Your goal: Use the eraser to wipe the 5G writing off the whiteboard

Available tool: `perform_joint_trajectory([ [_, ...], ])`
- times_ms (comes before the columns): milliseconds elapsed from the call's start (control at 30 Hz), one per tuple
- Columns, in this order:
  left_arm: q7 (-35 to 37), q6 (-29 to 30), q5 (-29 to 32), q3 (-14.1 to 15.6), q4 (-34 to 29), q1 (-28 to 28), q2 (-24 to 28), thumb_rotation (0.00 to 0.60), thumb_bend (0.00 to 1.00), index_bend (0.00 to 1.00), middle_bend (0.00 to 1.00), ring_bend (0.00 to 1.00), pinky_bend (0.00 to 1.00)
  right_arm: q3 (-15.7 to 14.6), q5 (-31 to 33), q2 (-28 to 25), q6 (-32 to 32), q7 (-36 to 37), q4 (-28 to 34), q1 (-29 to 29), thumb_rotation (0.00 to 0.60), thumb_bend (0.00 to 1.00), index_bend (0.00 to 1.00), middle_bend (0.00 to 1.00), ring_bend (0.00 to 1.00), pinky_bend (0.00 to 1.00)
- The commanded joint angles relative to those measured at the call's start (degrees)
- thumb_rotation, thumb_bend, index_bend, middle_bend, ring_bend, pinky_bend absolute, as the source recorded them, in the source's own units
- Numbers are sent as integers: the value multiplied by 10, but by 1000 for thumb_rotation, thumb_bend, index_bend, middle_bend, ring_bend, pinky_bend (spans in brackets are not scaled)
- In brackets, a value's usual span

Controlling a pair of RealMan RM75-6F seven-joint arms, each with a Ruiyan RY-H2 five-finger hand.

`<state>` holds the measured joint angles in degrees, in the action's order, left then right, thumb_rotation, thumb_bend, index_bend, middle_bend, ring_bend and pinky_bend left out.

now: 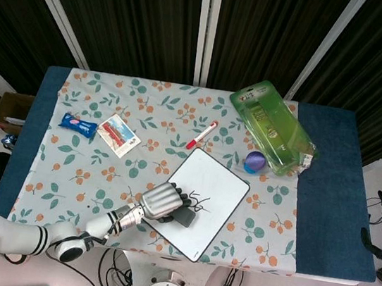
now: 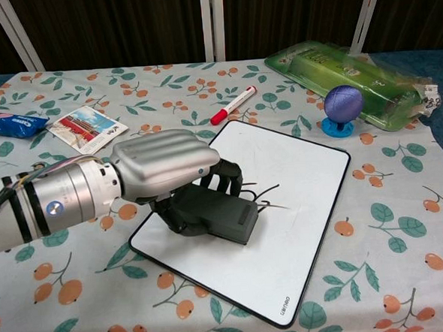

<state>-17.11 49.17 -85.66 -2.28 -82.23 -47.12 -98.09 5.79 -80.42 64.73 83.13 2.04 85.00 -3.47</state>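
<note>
While dark curtains (image 1: 138,15) hang behind, left robot hand (image 2: 165,166) grips eraser (image 2: 218,215) on whiteboard (image 2: 299,206).

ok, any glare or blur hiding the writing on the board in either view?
Head view: whiteboard evenly lit, no glare, strokes small. Chest view: sharp, no glare; left robot hand and eraser cover most of the writing, casting a soft shadow.

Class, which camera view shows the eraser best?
The chest view: the eraser is large and near, gripped by the left hand on the whiteboard. In the head view it is a small dark block mostly hidden beneath that hand.
</note>
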Motion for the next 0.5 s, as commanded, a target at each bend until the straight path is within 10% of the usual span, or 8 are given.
perform_joint_trajectory([
  [33,-8,4,4,-3,7,-1,-10,600,449,562,499,485,566,0,0,0,0,1,-1,0,600,261,0,0,0,0],
  [500,-23,-4,22,-24,56,-20,-62,600,453,572,503,488,567,1,0,-6,8,10,-1,6,600,261,0,0,0,0],
])
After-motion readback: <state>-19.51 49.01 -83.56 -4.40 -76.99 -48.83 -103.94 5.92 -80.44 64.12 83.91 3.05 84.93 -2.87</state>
